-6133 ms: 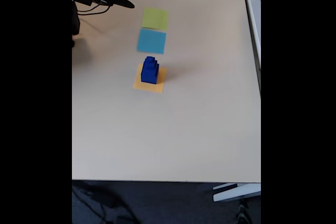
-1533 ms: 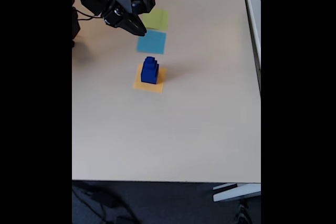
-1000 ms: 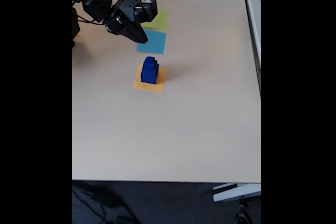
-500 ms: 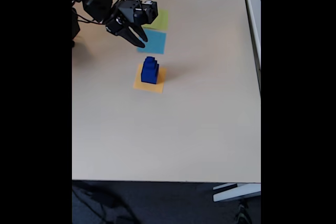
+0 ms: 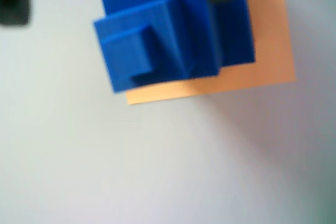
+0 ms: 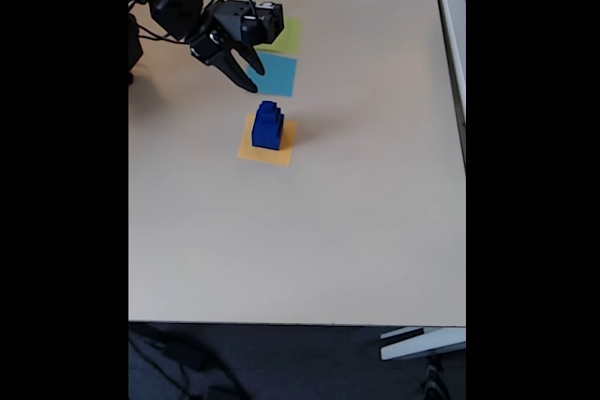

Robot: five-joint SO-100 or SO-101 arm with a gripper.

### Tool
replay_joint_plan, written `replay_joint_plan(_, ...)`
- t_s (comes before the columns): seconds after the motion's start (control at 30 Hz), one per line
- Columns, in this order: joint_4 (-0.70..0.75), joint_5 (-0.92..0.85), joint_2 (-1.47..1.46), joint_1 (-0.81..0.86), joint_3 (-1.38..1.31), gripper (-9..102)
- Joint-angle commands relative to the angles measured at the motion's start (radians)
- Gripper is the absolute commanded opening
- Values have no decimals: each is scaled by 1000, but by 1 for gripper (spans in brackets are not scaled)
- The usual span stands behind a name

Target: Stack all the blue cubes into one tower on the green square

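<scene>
Fixed view | jaws spread, holding nothing | above light-blue square (image 6: 272, 74) | blue cubes (image 6: 267, 125) stacked on orange square (image 6: 281, 152)

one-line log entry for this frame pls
hand: open, empty | blue cubes: stacked on orange square | green square: bare

Wrist view looked down on a stepped tower of glossy dark-blue solid cubes (image 5: 173, 40), graded in size, smaller ones stacked on larger. Tower stood on a flat thin orange paper square (image 5: 268, 40), whose edges showed at right and below the cubes. Pale grey-white table surface (image 5: 157, 166) lay all around. Blurred black gripper parts cut in at top left and top right; finger spread unclear here.
</scene>
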Motion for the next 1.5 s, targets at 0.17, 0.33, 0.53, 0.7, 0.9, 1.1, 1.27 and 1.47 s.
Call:
replay_joint_plan(0.17, -6, 5, -71, 20, -101, 21)
replay_joint_plan(0.33, -8, -6, -124, 25, -150, 21)
replay_joint_plan(0.53, -8, -5, -186, 20, -204, 22)
replay_joint_plan(0.7, -9, -2, -218, 14, -225, 22)
replay_joint_plan(0.9, -15, -2, -242, 6, -224, 22)
replay_joint_plan(1.1, -15, -5, -261, -5, -230, 22)
replay_joint_plan(1.27, -31, 0, -282, -12, -232, 22)
replay_joint_plan(1.47, -32, 0, -291, -14, -232, 21)
